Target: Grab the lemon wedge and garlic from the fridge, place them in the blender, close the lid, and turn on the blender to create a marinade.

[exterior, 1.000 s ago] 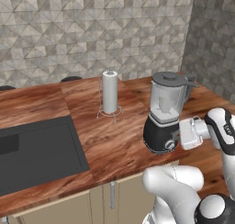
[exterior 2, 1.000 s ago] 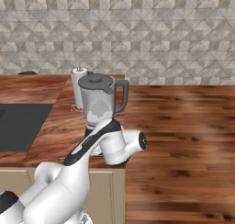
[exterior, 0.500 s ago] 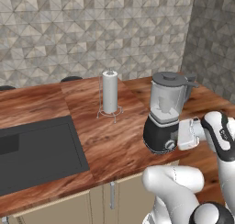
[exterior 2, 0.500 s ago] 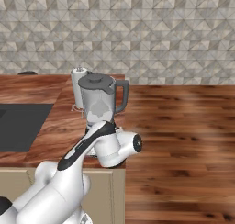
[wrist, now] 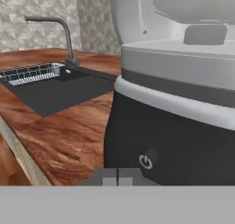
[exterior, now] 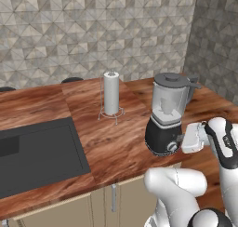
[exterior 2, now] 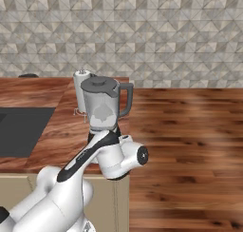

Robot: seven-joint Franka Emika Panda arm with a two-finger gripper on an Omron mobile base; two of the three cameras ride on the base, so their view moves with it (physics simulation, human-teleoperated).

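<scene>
Blender (exterior: pixel 166 121) directly ahead of end effector (wrist: pixel 117 177), fingers together, gripping nothing.

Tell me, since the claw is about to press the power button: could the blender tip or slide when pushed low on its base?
Tipping seems unlikely: the blender has a wide, rounded black base and the claw lines up low, by the power button. Sliding is more plausible, since the wooden counter looks smooth. The tall jar with the lid on raises its weight, so a high push would be riskier.

A white paper-towel roll (exterior: pixel 111 93) stands upright on the wooden counter (exterior: pixel 111 142), beside a dark sink (exterior: pixel 37 151).
</scene>
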